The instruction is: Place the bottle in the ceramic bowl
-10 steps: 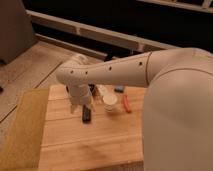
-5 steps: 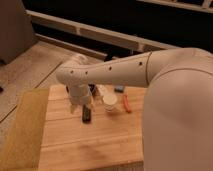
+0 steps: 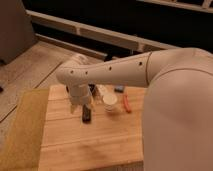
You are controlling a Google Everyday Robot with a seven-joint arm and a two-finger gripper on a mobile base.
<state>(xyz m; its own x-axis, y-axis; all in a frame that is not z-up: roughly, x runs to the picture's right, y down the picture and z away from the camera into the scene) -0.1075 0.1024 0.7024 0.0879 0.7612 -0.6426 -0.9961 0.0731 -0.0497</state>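
The bottle (image 3: pixel 109 102), pale and whitish, lies on the wooden table (image 3: pixel 75 145) near its far middle, its round end toward the camera. My gripper (image 3: pixel 81 104) hangs below the white wrist, just left of the bottle and above a flat black bar (image 3: pixel 86 115). The big white arm (image 3: pixel 125 72) reaches in from the right and covers the table's far edge. The ceramic bowl is hidden; a dark patch behind the wrist cannot be told apart.
A small red object (image 3: pixel 126 103) lies right of the bottle, and a small blue object (image 3: pixel 119 90) sits behind it. A yellowish mat (image 3: pixel 20 125) borders the table's left side. Dark rails and a wooden floor lie beyond.
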